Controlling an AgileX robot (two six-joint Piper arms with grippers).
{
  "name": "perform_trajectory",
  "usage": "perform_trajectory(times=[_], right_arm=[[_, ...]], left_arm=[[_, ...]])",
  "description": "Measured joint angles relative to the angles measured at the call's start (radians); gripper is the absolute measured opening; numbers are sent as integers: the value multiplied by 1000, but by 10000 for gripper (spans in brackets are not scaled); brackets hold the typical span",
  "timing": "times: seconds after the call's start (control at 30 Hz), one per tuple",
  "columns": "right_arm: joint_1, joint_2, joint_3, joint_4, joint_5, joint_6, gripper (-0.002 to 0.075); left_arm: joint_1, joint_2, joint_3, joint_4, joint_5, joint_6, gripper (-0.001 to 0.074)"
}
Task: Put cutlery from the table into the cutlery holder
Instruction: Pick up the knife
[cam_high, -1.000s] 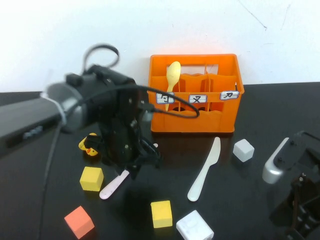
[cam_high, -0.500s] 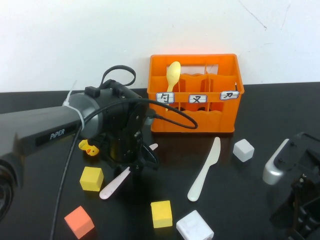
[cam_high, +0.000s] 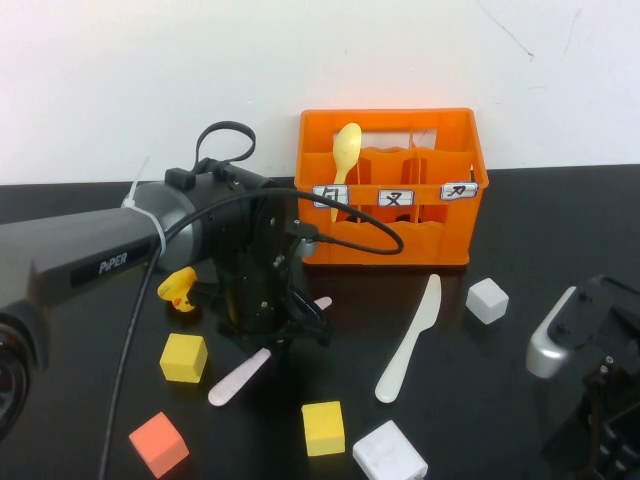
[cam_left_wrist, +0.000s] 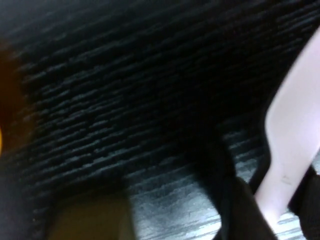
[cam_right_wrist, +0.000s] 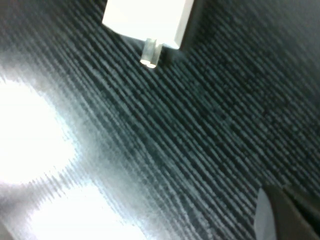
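Note:
The orange cutlery holder (cam_high: 392, 232) stands at the back of the table with a yellow spoon (cam_high: 346, 150) upright in its left compartment. A white plastic knife (cam_high: 410, 340) lies in front of it. My left gripper (cam_high: 280, 335) is low over the table, left of the knife, closing on a pink plastic utensil (cam_high: 243, 376) that slants toward the front left. In the left wrist view the pink handle (cam_left_wrist: 292, 150) sits between the dark fingers of my left gripper (cam_left_wrist: 280, 210). My right gripper (cam_high: 600, 435) is parked at the front right corner, away from the cutlery.
Loose items lie around: a yellow duck (cam_high: 180, 288), two yellow cubes (cam_high: 183, 357) (cam_high: 322, 427), an orange-red cube (cam_high: 158, 443), two white cubes (cam_high: 388, 452) (cam_high: 487, 299). The right wrist view shows a white block (cam_right_wrist: 147, 20) on the black table.
My left gripper has shifted slightly right and toward the front. The pink utensil has moved with it, its near end now further from the yellow cube.

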Motion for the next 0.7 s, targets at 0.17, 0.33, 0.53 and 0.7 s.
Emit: perform_trajectory(times=[0.17, 0.33, 0.53, 0.7], right_arm=[[0, 0, 0, 0, 23, 0, -2], [0, 0, 0, 0, 25, 0, -2], [0, 0, 0, 0, 27, 0, -2], [0, 0, 0, 0, 27, 0, -2]], left_arm=[[3, 5, -1, -10, 7, -8, 199], [6, 11, -3, 2, 12, -11, 117], [6, 12, -8, 2, 15, -42, 91], [10, 8, -8, -2, 15, -93, 91]])
